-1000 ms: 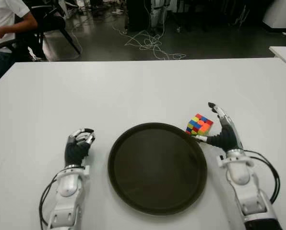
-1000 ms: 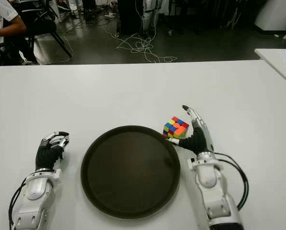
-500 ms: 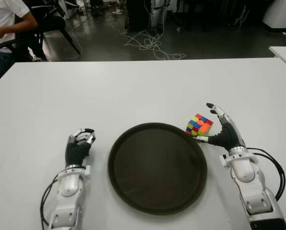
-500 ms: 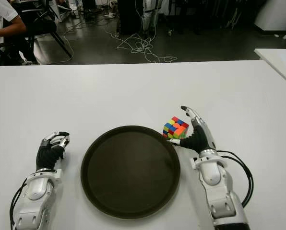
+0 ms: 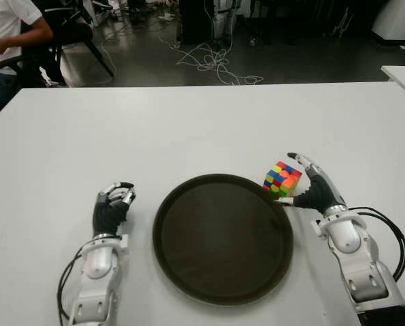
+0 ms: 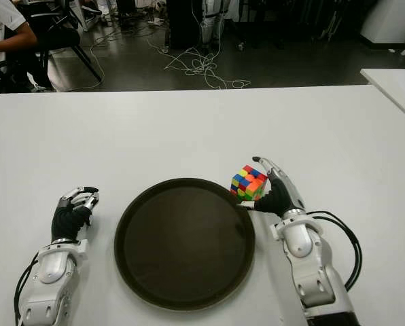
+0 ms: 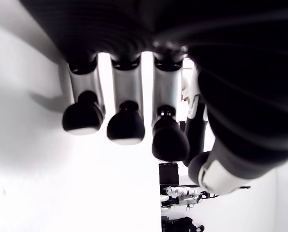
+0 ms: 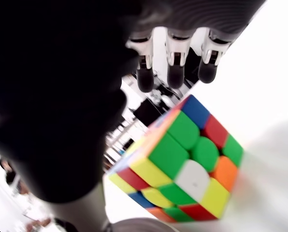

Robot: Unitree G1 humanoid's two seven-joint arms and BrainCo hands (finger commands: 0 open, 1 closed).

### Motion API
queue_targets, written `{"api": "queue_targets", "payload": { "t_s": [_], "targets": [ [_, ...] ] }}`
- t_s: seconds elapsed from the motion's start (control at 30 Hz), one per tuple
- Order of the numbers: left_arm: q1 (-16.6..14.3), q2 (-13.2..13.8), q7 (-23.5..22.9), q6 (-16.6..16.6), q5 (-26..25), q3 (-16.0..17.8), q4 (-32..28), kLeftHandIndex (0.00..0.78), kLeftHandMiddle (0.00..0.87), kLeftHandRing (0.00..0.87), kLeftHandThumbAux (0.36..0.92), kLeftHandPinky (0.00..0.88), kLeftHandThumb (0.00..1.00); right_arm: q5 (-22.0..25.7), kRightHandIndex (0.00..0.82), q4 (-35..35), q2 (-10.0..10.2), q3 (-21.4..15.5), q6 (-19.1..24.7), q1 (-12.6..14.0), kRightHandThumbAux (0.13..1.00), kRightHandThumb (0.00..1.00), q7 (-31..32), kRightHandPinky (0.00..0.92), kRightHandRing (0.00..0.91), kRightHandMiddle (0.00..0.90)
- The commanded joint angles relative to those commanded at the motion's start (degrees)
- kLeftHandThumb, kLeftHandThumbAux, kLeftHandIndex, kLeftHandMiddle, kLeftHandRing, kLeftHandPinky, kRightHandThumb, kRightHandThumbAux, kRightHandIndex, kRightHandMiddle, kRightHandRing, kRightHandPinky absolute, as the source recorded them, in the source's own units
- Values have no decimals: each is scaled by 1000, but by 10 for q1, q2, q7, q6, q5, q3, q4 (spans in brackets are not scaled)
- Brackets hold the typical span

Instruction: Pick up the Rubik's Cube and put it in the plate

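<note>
Nothing is yet placed: the Rubik's Cube [image 5: 282, 179] sits on the table [image 5: 189, 129] just beyond the empty plate [image 5: 222, 236] rim. Right hand [image 5: 311, 188], fingers spread, flanks it ungrasped; left hand [image 5: 111, 207] curled, holding nothing, beside the plate's left. Grasp, lift and placement remain.

Rubik's Cube [image 5: 282, 178] sits just ahead of the right hand [image 5: 314, 192], fingers spread around it; plate [image 5: 189, 272] rim beside; open table [image 5: 189, 129] beyond.
</note>
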Motion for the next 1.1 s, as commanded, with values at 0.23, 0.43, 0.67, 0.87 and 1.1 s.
{"api": "queue_targets", "payload": {
  "t_s": [0.23, 0.43, 0.67, 0.87, 1.1],
  "targets": [
    [0, 0, 0, -3, 0, 0, 2, 443, 832, 836, 704, 829, 711, 7, 94, -8, 1, 1, 4, 0, 936, 0, 3, 58, 60, 94],
    [-2, -5, 4, -2, -4, 3, 2, 443, 838, 842, 704, 841, 712, -11, 97, -12, -3, 10, 29, -6, 930, 0, 4, 52, 61, 94],
    [0, -6, 3, -4, -4, 2, 1, 443, 835, 841, 704, 839, 712, 5, 91, -1, -2, 9, 32, -16, 923, 0, 11, 46, 46, 76],
    [1, -6, 1, -10, -2, 1, 3, 443, 833, 839, 704, 833, 712, 14, 84, 3, -5, 9, 36, -24, 918, 0, 20, 50, 41, 70],
    [2, -10, 1, -7, -5, 2, 0, 443, 834, 839, 704, 831, 711, 24, 91, 15, -5, 7, 28, -32, 926, 0, 25, 67, 63, 86]
  ]
}}
